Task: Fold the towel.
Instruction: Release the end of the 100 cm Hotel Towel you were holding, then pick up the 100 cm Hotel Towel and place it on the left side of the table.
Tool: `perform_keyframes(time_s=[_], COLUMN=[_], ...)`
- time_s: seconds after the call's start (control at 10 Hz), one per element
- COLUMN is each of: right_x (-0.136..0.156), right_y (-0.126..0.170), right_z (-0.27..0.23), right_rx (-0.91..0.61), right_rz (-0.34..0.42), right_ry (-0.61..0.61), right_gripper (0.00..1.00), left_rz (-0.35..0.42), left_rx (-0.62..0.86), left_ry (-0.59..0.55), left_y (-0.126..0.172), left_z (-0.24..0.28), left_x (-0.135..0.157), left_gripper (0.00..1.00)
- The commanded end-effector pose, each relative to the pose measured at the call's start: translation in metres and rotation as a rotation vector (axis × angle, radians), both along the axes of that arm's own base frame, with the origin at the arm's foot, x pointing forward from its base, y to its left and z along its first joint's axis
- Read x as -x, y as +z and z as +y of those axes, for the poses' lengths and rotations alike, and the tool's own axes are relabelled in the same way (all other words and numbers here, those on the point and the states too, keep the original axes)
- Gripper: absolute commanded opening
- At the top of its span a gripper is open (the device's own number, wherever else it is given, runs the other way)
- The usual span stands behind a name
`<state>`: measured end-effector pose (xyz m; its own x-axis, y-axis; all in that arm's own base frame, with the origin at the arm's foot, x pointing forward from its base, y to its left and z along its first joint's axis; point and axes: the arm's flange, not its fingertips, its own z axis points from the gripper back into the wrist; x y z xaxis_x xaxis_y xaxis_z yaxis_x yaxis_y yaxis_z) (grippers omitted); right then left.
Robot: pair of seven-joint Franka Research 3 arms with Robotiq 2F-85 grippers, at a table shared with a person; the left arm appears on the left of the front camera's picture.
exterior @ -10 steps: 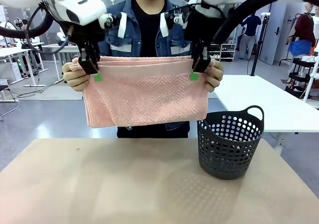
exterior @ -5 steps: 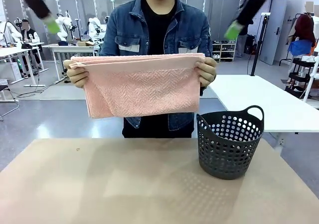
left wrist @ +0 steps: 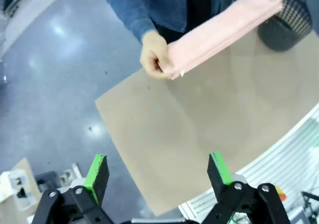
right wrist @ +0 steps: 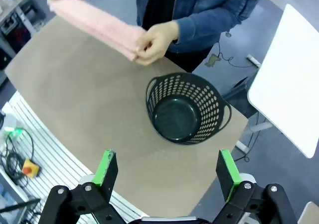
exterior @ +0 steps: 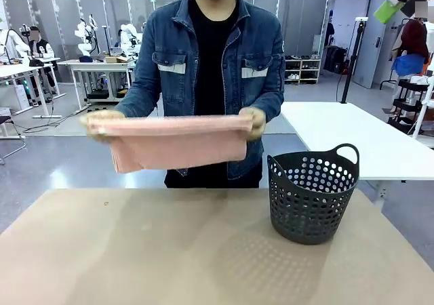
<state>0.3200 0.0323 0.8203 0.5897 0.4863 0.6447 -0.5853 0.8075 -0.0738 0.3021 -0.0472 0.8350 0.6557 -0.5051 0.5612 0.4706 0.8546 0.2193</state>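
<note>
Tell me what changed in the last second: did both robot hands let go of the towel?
Yes. The robot's left hand and right hand let go of the towel at its top edge and rose away, open. The person now holds it alone, lowered and still hanging down. The grey basket stayed put on the table.

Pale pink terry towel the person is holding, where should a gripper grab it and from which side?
Probably mid-length on the lower edge of the pale salmon-pink terry towel, coming from the robot's side: the person's hands hold both ends, so that folded edge hangs free.
</note>
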Motion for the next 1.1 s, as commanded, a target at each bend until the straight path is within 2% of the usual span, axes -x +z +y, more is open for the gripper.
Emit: perform_keyframes(time_s=[0.0,0.1,1.0], right_x=[0.002,0.0,0.0], right_y=[-0.013,0.0,0.0], right_z=[0.011,0.0,0.0], right_rx=[-0.046,0.0,0.0], right_rz=[-0.044,0.0,0.0], right_ry=[-0.015,0.0,0.0], right_gripper=[1.0,1.0,1.0], left_rz=[-0.059,0.0,0.0], left_rx=[0.049,0.0,0.0], left_ry=[0.019,0.0,0.0], left_y=[-0.007,0.0,0.0], left_z=[-0.007,0.0,0.0], left_x=[0.004,0.0,0.0], left_gripper=[1.0,1.0,1.0])
